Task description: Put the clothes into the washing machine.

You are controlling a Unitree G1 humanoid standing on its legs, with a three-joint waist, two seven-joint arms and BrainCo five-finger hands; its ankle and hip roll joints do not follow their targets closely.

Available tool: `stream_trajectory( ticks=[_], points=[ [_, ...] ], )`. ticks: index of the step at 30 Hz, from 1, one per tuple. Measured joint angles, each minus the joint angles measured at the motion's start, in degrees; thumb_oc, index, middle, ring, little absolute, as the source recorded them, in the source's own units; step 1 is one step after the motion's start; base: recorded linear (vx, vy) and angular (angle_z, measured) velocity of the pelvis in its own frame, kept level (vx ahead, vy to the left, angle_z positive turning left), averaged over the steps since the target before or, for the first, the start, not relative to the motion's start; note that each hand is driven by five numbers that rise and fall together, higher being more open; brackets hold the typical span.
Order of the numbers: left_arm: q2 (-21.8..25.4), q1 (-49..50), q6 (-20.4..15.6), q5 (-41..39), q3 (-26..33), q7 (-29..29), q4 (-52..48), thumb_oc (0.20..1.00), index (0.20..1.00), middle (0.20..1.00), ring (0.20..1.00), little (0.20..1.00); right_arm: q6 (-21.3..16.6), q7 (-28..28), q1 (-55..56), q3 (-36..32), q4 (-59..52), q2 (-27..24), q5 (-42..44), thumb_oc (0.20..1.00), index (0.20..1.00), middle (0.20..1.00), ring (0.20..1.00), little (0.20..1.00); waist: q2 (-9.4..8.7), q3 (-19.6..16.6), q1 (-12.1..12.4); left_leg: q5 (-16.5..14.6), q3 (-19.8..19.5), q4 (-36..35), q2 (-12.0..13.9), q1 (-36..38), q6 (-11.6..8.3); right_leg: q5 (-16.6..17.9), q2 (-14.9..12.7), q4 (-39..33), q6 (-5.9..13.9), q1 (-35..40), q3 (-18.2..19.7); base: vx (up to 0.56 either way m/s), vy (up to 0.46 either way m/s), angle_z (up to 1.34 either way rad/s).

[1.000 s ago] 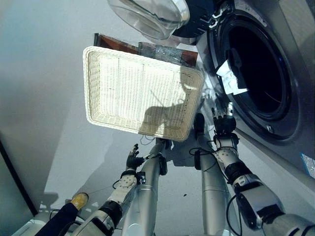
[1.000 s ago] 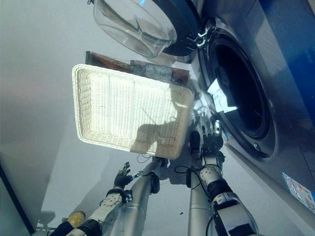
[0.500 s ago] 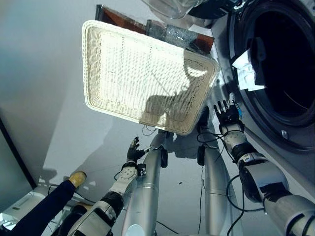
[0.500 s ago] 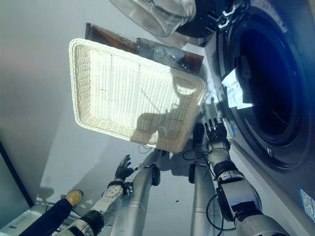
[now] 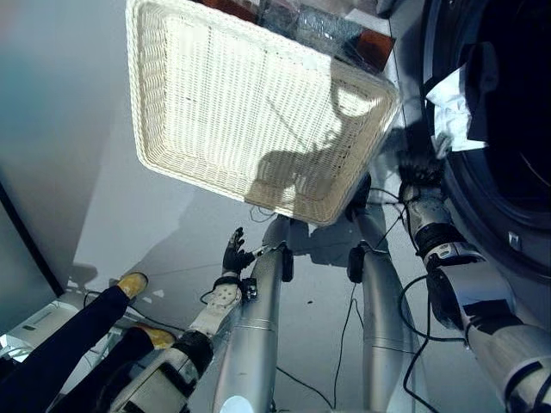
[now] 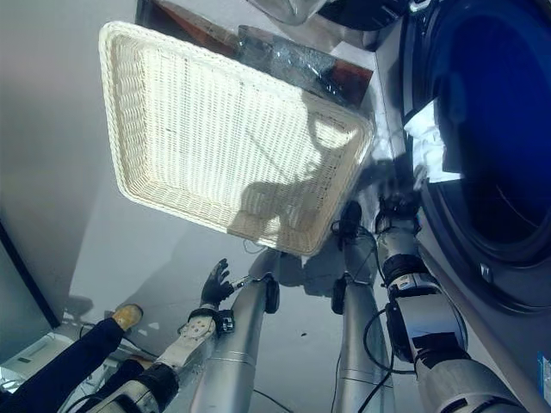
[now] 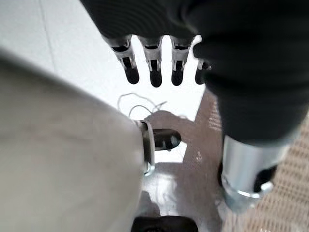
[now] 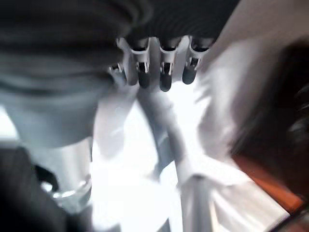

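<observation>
Since the earlier frames the right hand [image 6: 397, 209] has gone up closer to the washing machine [image 5: 516, 241], and the whole view has shifted too, so the camera has moved. Now the right hand sits just beside the rim of the round opening, and in its wrist view its fingers [image 8: 164, 72] hang straight and loose, holding nothing. A white piece of clothes [image 5: 455, 110] lies inside the dark drum, at the edge of the opening, a little past the right hand and not touching it. The left hand [image 5: 234, 255] is low down, well apart from the machine, with its fingers [image 7: 154, 72] straight and spread, and it holds nothing either. Between the two hands and above them lies the white woven basket [image 5: 172, 163], and its bottom shows bare weave with no clothes in it. Behind the basket is a brown board with clear plastic [image 6: 293, 60] on it. A person's legs in dark trousers and yellow shoes [image 5: 129, 284] are near the left arm.
</observation>
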Motion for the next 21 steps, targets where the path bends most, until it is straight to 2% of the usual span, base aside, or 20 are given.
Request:
stream_trajectory(
  ticks=[2,4,5,9,10,11,13,16,17,18,21],
  points=[
    [0.08,0.02,0.25,0.02,0.04,0.33,-0.2,1.0,1.0,1.0,1.0,1.0,-2.47,-3.88,0.27,0.61,-0.77,0.78,-7.71,1.0,1.0,1.0,1.0,1.0,0.0,0.0,0.34,-0.02,0.01,-0.05,0.01,-0.1,-0.02,0.02,0.03,-0.16,-0.03,-0.06,0.03,0.0,0.0,0.0],
    [0.88,0.33,0.38,0.04,0.17,0.34,-0.34,1.0,1.0,1.0,1.0,1.0,-2.81,-7.47,0.57,1.52,-5.09,0.25,-13.48,1.0,1.0,1.0,1.0,1.0,-0.01,0.01,0.14,-0.01,0.1,-0.04,-0.05,-0.53,0.06,0.61,0.39,-1.17,0.09,-0.06,0.09,0.0,0.018,-0.02],
    [1.13,0.34,0.37,0.08,0.24,0.21,-0.49,1.0,1.0,1.0,1.0,1.0,-2.61,-8.05,1.06,1.54,-6.43,0.21,-13.49,1.0,1.0,1.0,1.0,1.0,-0.04,0.03,0.15,-0.06,0.17,-0.01,-0.06,-0.59,0.14,0.82,0.5,-1.47,0.21,-0.05,0.31,-0.01,0.04,-0.09],
    [1.86,0.62,0.4,0.12,0.93,-0.57,-0.61,1.0,1.0,1.0,1.0,1.0,-2.07,-6.44,4.43,1.92,-11.58,-0.2,-14.53,1.0,1.0,1.0,1.0,1.0,-0.14,0.09,0.03,-0.27,0.3,0.09,-0.28,-0.66,0.35,1.64,0.69,-2.6,0.45,0.0,1.39,-0.01,0.032,-0.13],
    [2.24,1.18,0.4,0.16,3.25,-1.2,-0.86,1.0,1.0,1.0,1.0,1.0,-0.3,-4.92,8.35,4.22,-17.82,-2.05,-15.13,1.0,1.0,1.0,1.0,1.0,-0.25,0.15,-0.59,-1.31,0.54,1.35,-0.5,-0.57,0.69,2.2,0.79,-2.72,0.89,0.22,2.34,-0.02,0.049,-0.19],
    [2.43,1.34,0.38,0.17,3.86,-1.48,-0.92,1.0,1.0,1.0,1.0,1.0,-0.28,-4.4,9.15,4.23,-19.92,-2.48,-15.79,1.0,1.0,1.0,1.0,1.0,-0.28,0.17,-0.89,-1.52,0.54,1.7,-0.54,-0.56,0.78,2.28,0.8,-2.72,0.91,0.33,2.5,-0.02,0.049,-0.2],
    [3.21,2.6,0.55,0.17,6.14,-2.27,-0.79,1.0,1.0,1.0,1.0,1.0,-0.54,-1.78,10.78,3.94,-31.4,-7.0,-18.44,1.0,1.0,1.0,1.0,1.0,-0.38,0.24,-3.33,-2.34,0.77,3.47,-0.68,0.16,1.4,2.62,0.63,-2.74,1.19,1.93,2.98,-0.01,0.015,-0.02],
    [3.89,3.44,0.9,0.19,6.6,-2.96,-1.03,1.0,1.0,1.0,1.0,1.0,-1.67,-0.52,9.41,1.19,-36.37,-12.91,-20.46,1.0,1.0,1.0,1.0,1.0,-0.55,0.22,-5.37,-2.84,1.47,4.14,-0.91,3.48,2.04,2.75,0.61,-3.63,2.36,5.69,3.77,-0.01,0.01,-0.06],
    [3.89,3.44,0.9,0.19,6.6,-2.96,-1.03,1.0,1.0,1.0,1.0,1.0,-1.67,-0.52,9.41,1.19,-36.37,-12.91,-20.46,1.0,1.0,1.0,1.0,1.0,-0.55,0.22,-5.37,-2.84,1.47,4.14,-0.91,3.48,2.04,2.75,0.61,-3.63,2.36,5.69,3.77,-0.03,0.01,-0.13],
    [4.47,4.1,1.0,0.2,6.84,-3.34,-1.55,1.0,1.0,1.0,1.0,1.0,-2.2,-0.3,7.85,0.9,-36.79,-14.19,-21.14,1.0,1.0,1.0,1.0,1.0,-0.9,0.03,-6.48,-3.24,1.88,4.03,-0.93,4.56,2.33,3.08,0.6,-4.25,2.91,6.77,4.31,-0.02,0.005,-0.08],
    [4.63,4.58,1.61,0.21,6.98,-3.46,-2.2,1.0,1.0,1.0,1.0,1.0,-1.89,-0.85,10.01,1.13,-39.82,-13.66,-21.91,1.0,1.0,1.0,1.0,1.0,-0.93,0.04,-6.39,-3.21,1.84,4.2,-1.15,4.67,2.38,3.38,0.76,-4.19,3.12,6.79,4.81,-0.02,0.01,-0.07]
  ],
)
